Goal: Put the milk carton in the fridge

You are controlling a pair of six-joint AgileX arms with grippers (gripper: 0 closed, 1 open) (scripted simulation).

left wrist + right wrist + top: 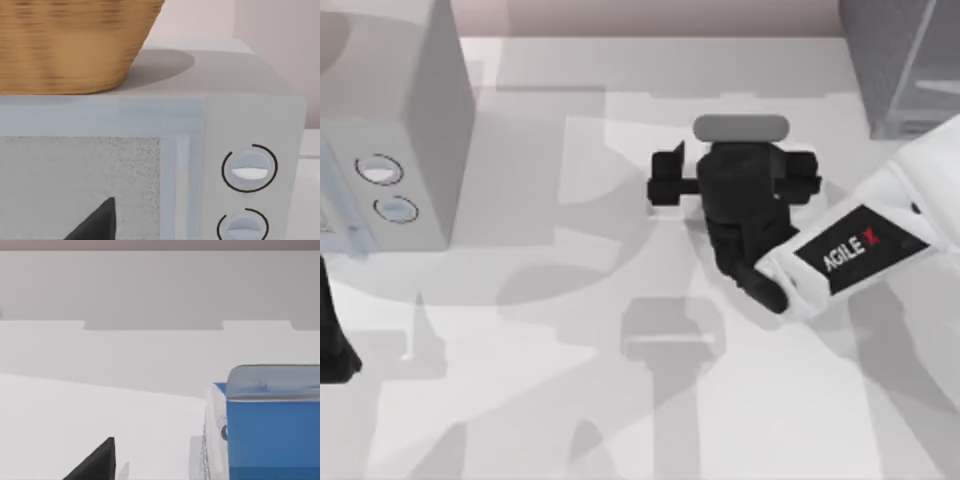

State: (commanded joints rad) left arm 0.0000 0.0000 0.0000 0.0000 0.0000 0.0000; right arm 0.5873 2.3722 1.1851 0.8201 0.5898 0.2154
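The milk carton [740, 127] stands upright on the table [570, 400], about in the middle and toward the far side. The fridge [905, 60] is at the far right corner, near the carton but apart from it. The right gripper [740, 160] hangs just beside the carton, on its near side. I cannot tell if this gripper is wide or narrow, or if it has hold of the carton yet. The left gripper [332, 345] is parked at the table's left edge, by the microwave [390, 130], and I cannot tell its state either.

I think the carton is light and small. Its walls are thin card, so a hard squeeze may dent it. The sides look smooth, so it may slip. The best place to hold it is on two flat sides, across the blue part and below the top ridge. It is tall for its foot, so a bump may tip it over.

From above, the carton is mostly hidden by the right gripper. The right wrist view shows its blue side [272, 435] and pale top. The left wrist view shows the microwave's front [150, 165], its two dials [249, 168] and a basket [70, 40] sitting on top.
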